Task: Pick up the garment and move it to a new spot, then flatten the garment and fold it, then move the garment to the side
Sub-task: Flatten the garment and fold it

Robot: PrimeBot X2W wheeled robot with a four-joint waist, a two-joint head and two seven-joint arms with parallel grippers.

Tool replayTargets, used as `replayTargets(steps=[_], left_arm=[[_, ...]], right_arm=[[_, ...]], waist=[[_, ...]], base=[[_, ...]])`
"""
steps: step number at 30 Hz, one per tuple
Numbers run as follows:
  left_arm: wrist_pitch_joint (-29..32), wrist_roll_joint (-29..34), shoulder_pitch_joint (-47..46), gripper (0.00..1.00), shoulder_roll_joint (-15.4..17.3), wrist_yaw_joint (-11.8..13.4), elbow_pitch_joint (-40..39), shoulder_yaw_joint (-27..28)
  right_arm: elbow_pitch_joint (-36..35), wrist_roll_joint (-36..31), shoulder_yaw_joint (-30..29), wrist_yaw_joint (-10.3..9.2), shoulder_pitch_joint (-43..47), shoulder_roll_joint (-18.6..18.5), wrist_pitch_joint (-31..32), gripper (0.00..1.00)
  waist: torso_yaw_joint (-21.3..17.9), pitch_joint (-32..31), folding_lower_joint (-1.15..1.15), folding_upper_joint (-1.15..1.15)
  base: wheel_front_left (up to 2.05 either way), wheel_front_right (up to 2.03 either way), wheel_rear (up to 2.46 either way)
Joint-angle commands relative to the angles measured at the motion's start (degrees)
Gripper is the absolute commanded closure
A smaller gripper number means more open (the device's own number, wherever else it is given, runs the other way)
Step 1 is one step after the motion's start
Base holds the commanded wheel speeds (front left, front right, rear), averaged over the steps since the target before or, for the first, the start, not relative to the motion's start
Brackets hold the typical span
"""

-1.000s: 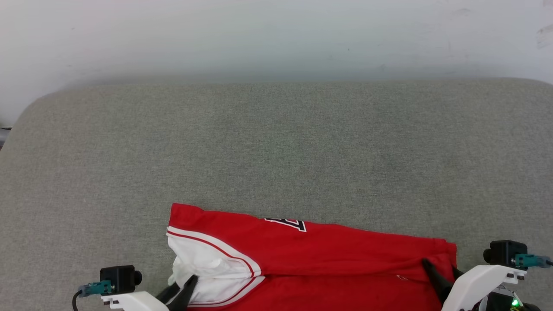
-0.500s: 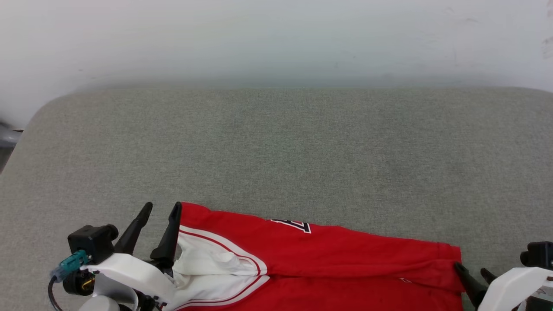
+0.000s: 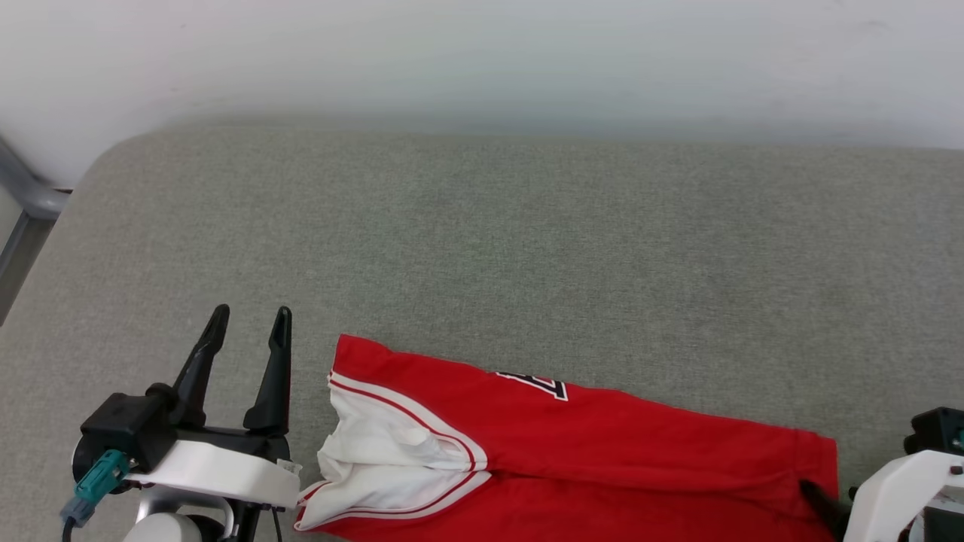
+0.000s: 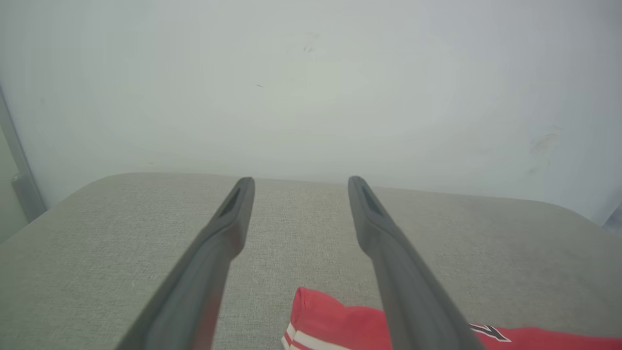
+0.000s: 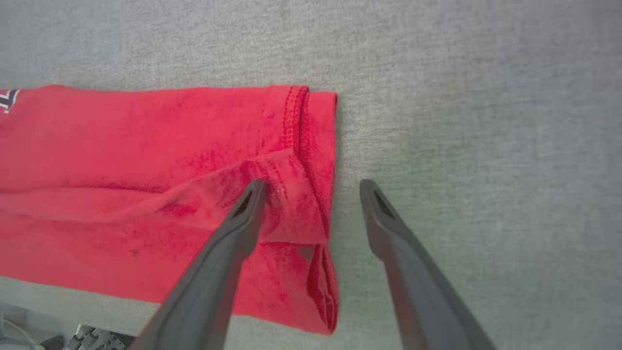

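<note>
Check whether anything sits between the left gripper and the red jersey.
Nothing visible does. The open left gripper stands beside the red jersey, near its white-sleeved end and apart from it, with bare grey surface between them.

The red-and-white jersey garment (image 3: 640, 467) is soft, matt cloth. The grey bench (image 3: 482, 248) has a coarse woven fabric cover. The long dark fingers (image 4: 226, 233) look like smooth matt plastic.
</note>
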Motion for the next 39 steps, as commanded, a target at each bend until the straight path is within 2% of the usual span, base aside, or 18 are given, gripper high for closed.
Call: replayTargets(steps=[1, 8, 9, 10, 11, 19, 27, 36, 39], left_arm=[[-0.4, 0.8, 0.9, 0.0, -0.7, -0.3, -0.5, 0.7], [-0.4, 3.3, 2.1, 0.0, -4.1, -1.9, -1.2, 3.3], [-0.4, 3.6, 2.2, 0.0, -4.3, -2.2, -1.1, 3.5], [-0.4, 3.9, 2.2, 0.0, -4.6, -2.4, -1.0, 3.7], [-0.4, 4.1, 2.2, 0.0, -4.9, -2.6, -0.9, 3.9], [-0.4, 5.9, 3.0, 0.0, -6.0, -3.7, 0.0, 4.9], [-0.4, 6.9, 4.9, 0.0, -6.2, -3.3, 0.8, 5.2], [0.4, 7.1, 6.3, 0.0, -5.8, -2.4, 0.7, 4.8], [0.8, 7.2, 6.6, 0.0, -5.7, -2.1, 0.8, 4.6]], right_arm=[[0.6, -0.3, 0.4, -0.05, -1.0, 0.2, 0.3, 0.0], [6.8, 0.5, 2.3, -0.05, -0.9, 1.3, 3.2, 0.02], [7.7, 0.7, 2.5, -0.05, -1.0, 1.6, 3.5, 0.46], [8.7, 1.0, 2.8, -0.04, -1.0, 1.9, 3.9, 0.71], [9.7, 1.6, 2.9, -0.03, -1.1, 2.1, 4.4, 1.0], [11.0, 3.3, 2.9, -0.05, -3.1, 0.4, 3.4, 1.0], [4.4, 3.6, 1.0, -0.06, -3.0, -2.7, 3.1, 1.0], [-1.7, 1.6, -7.6, -0.06, -0.1, -5.0, 6.5, 1.0], [-2.8, 3.1, -9.8, -0.05, -0.4, -3.1, 8.5, 1.0]], waist=[[0.6, 0.7, 0.0, 0.0], [1.9, 1.4, 0.0, 0.0], [2.0, 1.4, 0.0, 0.0], [2.0, 1.4, 0.0, 0.0], [2.0, 1.4, 0.0, 0.0], [1.7, 0.5, 0.0, 0.0], [0.1, -1.9, 0.0, 0.0], [-1.5, -3.4, 0.0, 0.0], [-1.9, -3.7, 0.0, 0.0]], base=[[0.0, 0.0, 0.0], [0.0, 0.0, 0.0], [0.0, 0.0, 0.0], [0.0, 0.0, 0.0], [0.0, 0.0, 0.0], [0.0, 0.0, 0.0], [0.0, 0.0, 0.0], [0.0, 0.0, 0.0], [0.0, 0.0, 0.0]])
